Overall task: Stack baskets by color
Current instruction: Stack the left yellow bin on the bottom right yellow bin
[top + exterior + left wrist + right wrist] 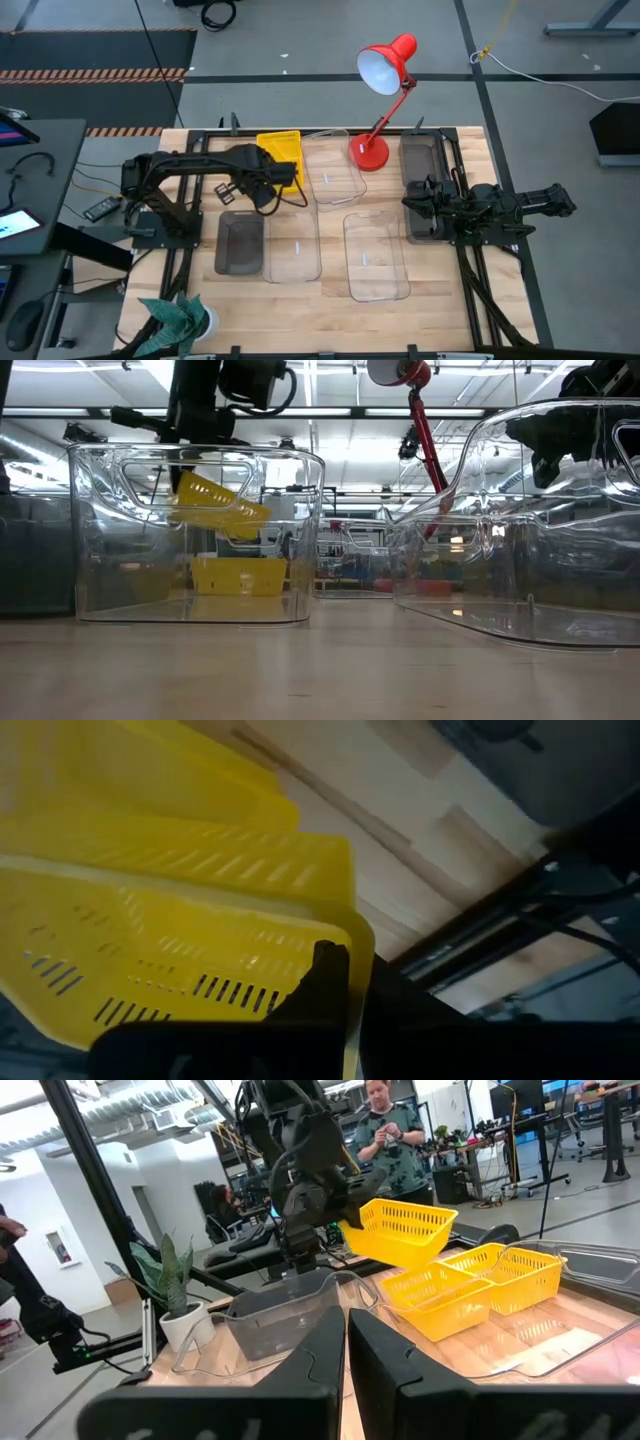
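Left claw [335, 1220] clamped on tilted, raised yellow basket [400, 1230]; right claw [412, 203] closed, empty.

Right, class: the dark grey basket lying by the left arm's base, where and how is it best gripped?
Probably pinch the rim of the dark grey basket at a short end wall, coming from straight above with one finger inside. It sits upright and open-topped, and a clear basket crowds one long side.

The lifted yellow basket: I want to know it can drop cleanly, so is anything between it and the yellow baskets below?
Nothing visible. The left gripper holds the yellow basket tilted above the yellow baskets on the table, with open air between.
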You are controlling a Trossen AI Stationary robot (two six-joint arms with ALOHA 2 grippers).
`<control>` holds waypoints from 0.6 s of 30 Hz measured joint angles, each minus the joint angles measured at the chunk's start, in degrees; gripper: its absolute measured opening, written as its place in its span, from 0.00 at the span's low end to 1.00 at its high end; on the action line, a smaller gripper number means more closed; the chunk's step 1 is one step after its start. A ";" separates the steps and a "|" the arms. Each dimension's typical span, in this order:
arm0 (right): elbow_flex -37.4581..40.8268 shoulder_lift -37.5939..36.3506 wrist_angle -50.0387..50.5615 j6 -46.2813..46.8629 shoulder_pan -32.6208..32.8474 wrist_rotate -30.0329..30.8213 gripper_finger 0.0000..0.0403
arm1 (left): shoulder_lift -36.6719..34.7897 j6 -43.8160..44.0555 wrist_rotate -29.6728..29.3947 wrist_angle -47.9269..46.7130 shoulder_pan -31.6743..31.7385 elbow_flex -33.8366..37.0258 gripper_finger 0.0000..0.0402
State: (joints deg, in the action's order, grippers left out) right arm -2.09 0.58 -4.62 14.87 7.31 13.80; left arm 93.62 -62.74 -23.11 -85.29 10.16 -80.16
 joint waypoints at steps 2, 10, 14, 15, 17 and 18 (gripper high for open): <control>0.00 -0.01 0.00 -0.01 0.00 0.02 0.06 | 0.00 -1.49 -0.71 2.07 -0.66 0.00 0.02; 0.00 -0.02 -0.02 -0.02 0.00 0.00 0.06 | -5.11 -2.75 -0.67 11.95 -1.45 3.98 0.02; -0.01 0.00 -0.02 0.00 0.01 0.00 0.06 | -10.42 -7.69 -3.36 20.71 -2.72 11.79 0.02; 0.00 0.00 -0.10 0.00 0.00 0.01 0.06 | -11.73 -9.21 -3.18 22.88 -2.85 12.93 0.02; -0.01 0.00 -0.02 0.00 0.00 0.00 0.06 | -13.48 -11.17 -1.12 24.57 -2.81 14.26 0.02; 0.00 0.00 -0.06 0.00 0.02 0.00 0.06 | -13.90 -11.96 -0.05 24.83 -2.55 14.81 0.02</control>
State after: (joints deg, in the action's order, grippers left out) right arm -2.09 0.58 -4.69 14.87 7.33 13.80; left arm 79.72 -74.70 -23.16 -60.46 7.60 -65.35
